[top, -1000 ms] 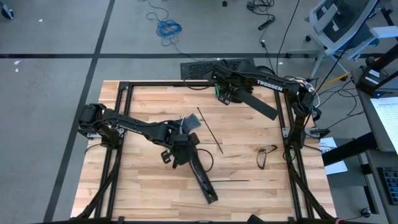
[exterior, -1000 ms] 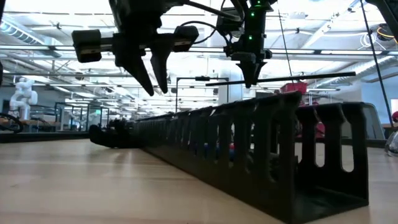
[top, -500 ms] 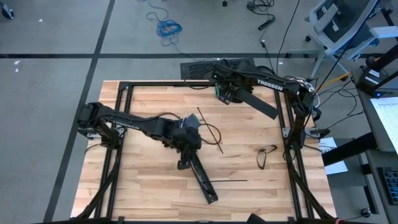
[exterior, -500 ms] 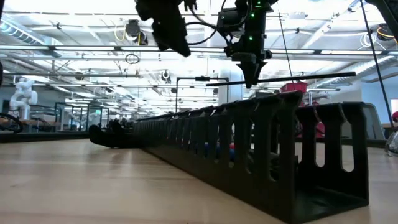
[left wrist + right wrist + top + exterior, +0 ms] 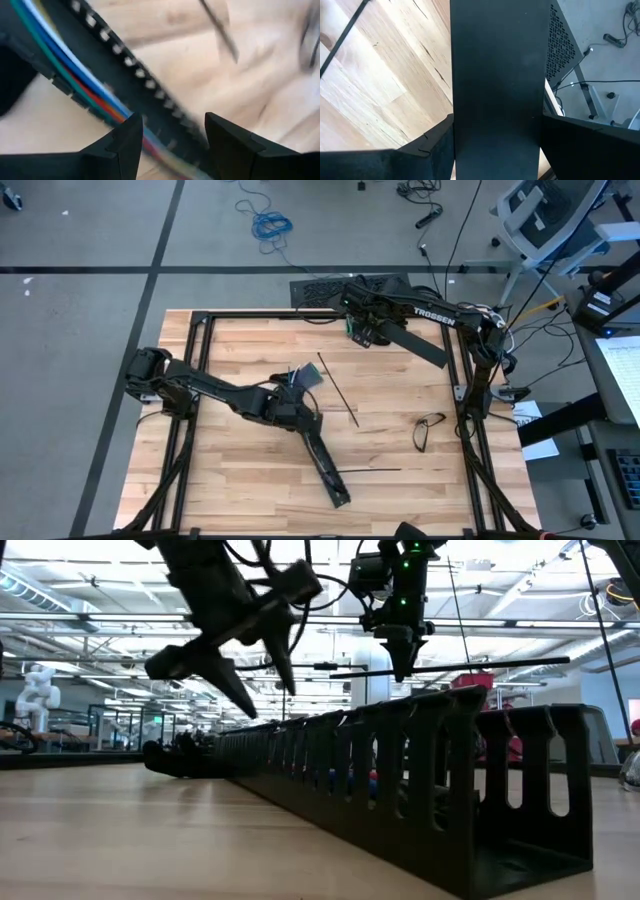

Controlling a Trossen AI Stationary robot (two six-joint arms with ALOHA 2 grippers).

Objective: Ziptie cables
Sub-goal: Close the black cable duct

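The cables [image 5: 65, 75], blue, white, green and red, lie along the inside of the long black slotted channel [image 5: 322, 465], which rests flat on the wooden table. They also show through the channel's slots [image 5: 345, 780]. My left gripper [image 5: 290, 415] hangs open and tipped over the channel's far end, its fingers [image 5: 131, 142] above the cables and touching nothing. My right gripper [image 5: 365, 330] is near the table's far edge, shut on a flat black strip [image 5: 415, 347]. A thin black zip tie [image 5: 338, 390] lies on the table between the two arms. My right gripper pinches the flat black strip near one end, a finger on each long edge [image 5: 462, 125]. The fingers come from above, pointing down, and lie across the strip. The strip is lifted clear and stays level, reaching toward the table's right side [image 5: 490, 664].
A second thin black strip [image 5: 370, 471] lies beside the channel's near end. A pair of black-framed glasses [image 5: 430, 430] sits near the right edge. Black frame rails [image 5: 200, 350] border the table. Bare wood shows on the near left [image 5: 210, 470].
My left gripper turned over the channel's far end, now tipped sideways instead of pointing straight down. It stayed open throughout. The right gripper and its strip kept still.
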